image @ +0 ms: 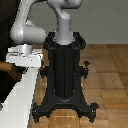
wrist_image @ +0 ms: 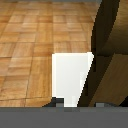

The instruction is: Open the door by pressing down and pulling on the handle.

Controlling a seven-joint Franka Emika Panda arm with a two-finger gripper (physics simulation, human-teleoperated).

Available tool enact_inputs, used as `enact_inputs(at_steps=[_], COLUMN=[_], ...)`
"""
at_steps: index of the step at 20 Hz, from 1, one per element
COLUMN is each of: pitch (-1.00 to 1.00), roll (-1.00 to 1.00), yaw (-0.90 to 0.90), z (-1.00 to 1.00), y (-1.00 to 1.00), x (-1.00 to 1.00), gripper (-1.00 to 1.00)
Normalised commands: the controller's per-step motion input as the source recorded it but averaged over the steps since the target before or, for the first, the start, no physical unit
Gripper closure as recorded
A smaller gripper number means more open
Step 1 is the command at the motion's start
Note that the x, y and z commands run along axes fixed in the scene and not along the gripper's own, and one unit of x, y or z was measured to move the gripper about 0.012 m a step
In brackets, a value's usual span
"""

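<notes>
The door (image: 3,89) shows as a dark panel at the exterior view's far left, standing on a white table top. Its tan handle (image: 8,67) sticks out from the panel at about pedestal-top height. My gripper (image: 19,64) hangs from the white arm directly over the handle's outer end and points down. In the wrist view the handle (wrist_image: 111,50) fills one side as a broad brown bar, very close to the camera. Two dark fingertips (wrist_image: 56,103) show far apart at the frame's edge, so the gripper (wrist_image: 80,104) is open. Whether a finger touches the handle cannot be told.
The black robot pedestal (image: 65,65) with its splayed feet stands in the middle, right beside the white table. Wooden floor (image: 110,75) spreads out towards the exterior view's right. In the wrist view a white piece of the table top lies below the gripper.
</notes>
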Motion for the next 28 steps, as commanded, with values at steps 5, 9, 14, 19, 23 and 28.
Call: enact_inputs(at_steps=[5,9,14,19,23,28], pitch=[0.00,0.00,0.00,0.00,0.00,0.00], roll=[0.00,0.00,0.00,0.00,0.00,0.00], yaw=[0.00,0.00,0.00,0.00,0.00,0.00], z=[-0.80,-0.25,0.00,0.00,0.00,0.00], y=[0.00,0.25,0.60,1.00,1.00,0.80], x=[0.00,0.00,0.00,0.00,0.00,0.00], gripper=[1.00,1.00,1.00,1.00,1.00,1.00])
